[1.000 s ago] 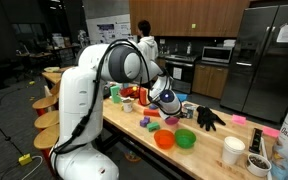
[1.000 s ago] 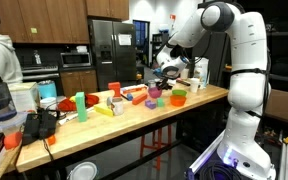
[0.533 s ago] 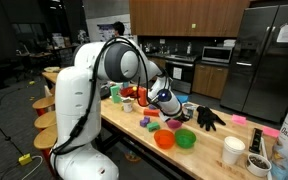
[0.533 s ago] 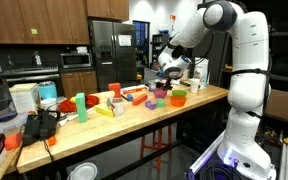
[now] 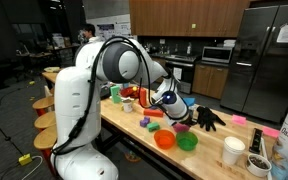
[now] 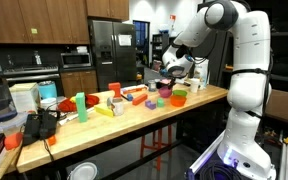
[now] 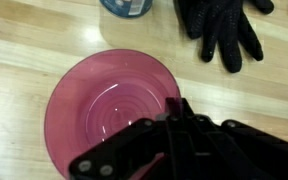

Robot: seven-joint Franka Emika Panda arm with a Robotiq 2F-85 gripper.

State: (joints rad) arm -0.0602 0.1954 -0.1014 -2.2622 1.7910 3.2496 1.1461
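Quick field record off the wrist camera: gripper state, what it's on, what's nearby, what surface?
gripper: gripper shut, pinching the bowl's rim
held thing: pink bowl, upright, nothing inside
nearby: black glove, lying flat, apart from the bowl
top edge: blue round object, cut off by the frame, too little shown to name
surface: wooden table

- Black glove (image 7: 219,30): lies flat on the wooden table (image 7: 24,50), at 1 o'clock in the wrist view.
- Blue round object (image 7: 127,6): at 12 o'clock, cut off by the frame edge.
- Orange bowl (image 5: 164,140): green bowl (image 5: 187,140) just beside it.
- White cup (image 5: 233,151): further along.
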